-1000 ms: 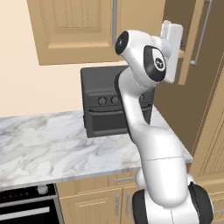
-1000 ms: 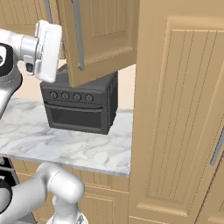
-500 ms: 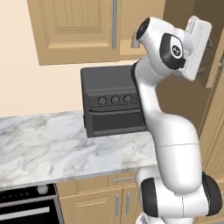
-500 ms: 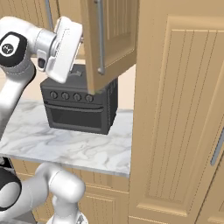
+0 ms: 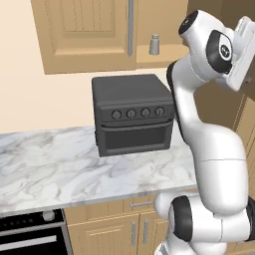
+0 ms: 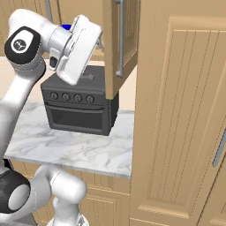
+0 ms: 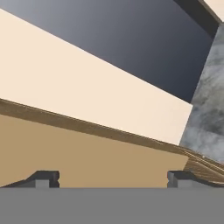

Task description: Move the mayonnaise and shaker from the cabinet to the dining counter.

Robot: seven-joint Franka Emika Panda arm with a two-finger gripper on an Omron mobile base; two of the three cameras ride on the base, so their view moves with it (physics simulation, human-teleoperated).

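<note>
Wooden shelf boards in the open cabinet point(image 5: 94, 30) carry both things the task wants. The shaker point(image 5: 154, 44) stands upright near the shelf's front edge in the left base view, just right of the closed door's metal bar handle point(image 5: 130, 27), its rounded top up and its long axis vertical. In the right base view a sliver of blue lid, most likely the mayonnaise point(image 6: 66, 27), peeks out over the white hand; the jar's body is hidden, so its exact place on the shelf cannot be told.

At shelf height, the gripper point(image 7: 113, 176) has its jaws spread wide with nothing between them; the hand view shows the two dark tips far apart over tan wood and the pale wall, with the dark toaster oven point(image 5: 132, 113) and the marble tabletop point(image 5: 55, 169) beyond. The open cabinet door point(image 6: 120, 44) hangs just right of the hand in the right base view.

The relation that matters: in the left base view the shaker lies to the left of the hand and at about the same level, well apart from it, with the arm's upper link between them. My judgement is that the hand must turn toward the shelf opening and approach sideways, so the jaws close across the shaker's slim body rather than over its top. The open door's edge looks like the likeliest thing to clip.
</note>
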